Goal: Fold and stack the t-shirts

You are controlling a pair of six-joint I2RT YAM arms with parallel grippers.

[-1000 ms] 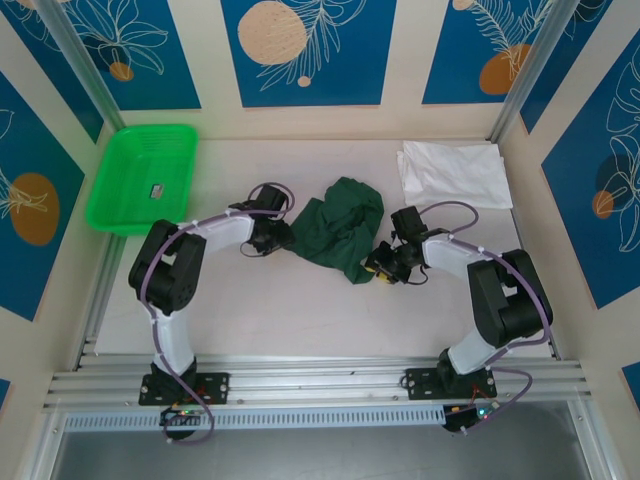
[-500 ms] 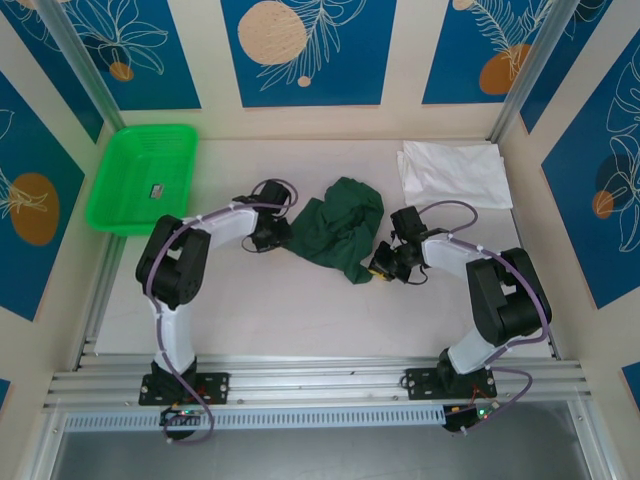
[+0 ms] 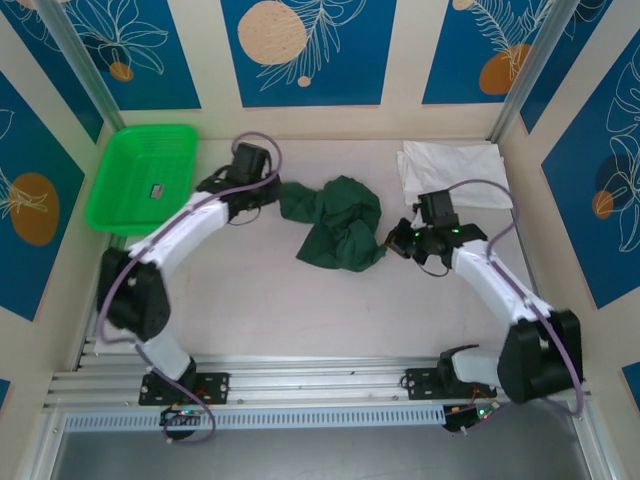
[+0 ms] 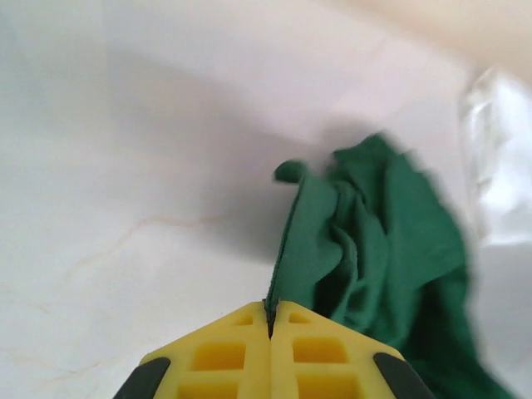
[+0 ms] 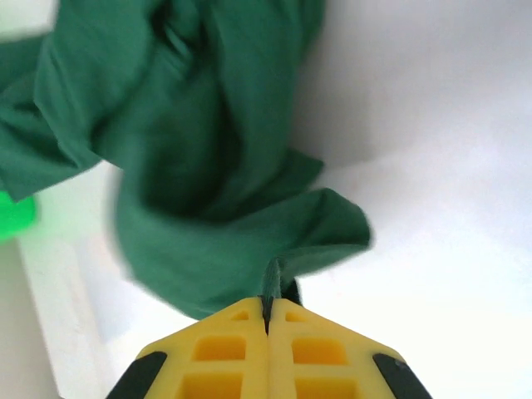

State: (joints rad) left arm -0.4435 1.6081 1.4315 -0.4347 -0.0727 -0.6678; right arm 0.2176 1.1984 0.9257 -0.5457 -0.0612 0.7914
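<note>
Open table (image 3: 300, 310) lies in front of the green shirt (image 3: 335, 228). The basket (image 3: 125, 200) fills the back-left corner, the white shirt (image 3: 455, 172) the back-right.

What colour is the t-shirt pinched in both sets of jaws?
The t-shirt is plain dark green, clearest in the right wrist view.

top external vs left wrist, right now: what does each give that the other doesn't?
Top external adds: the green basket at far left, and the right gripper at the right edge of the green t-shirt. Left wrist adds: a close-up of the left gripper, its fingers shut on a thin fold of that shirt. Both: the crumpled green t-shirt on the white table.
</note>
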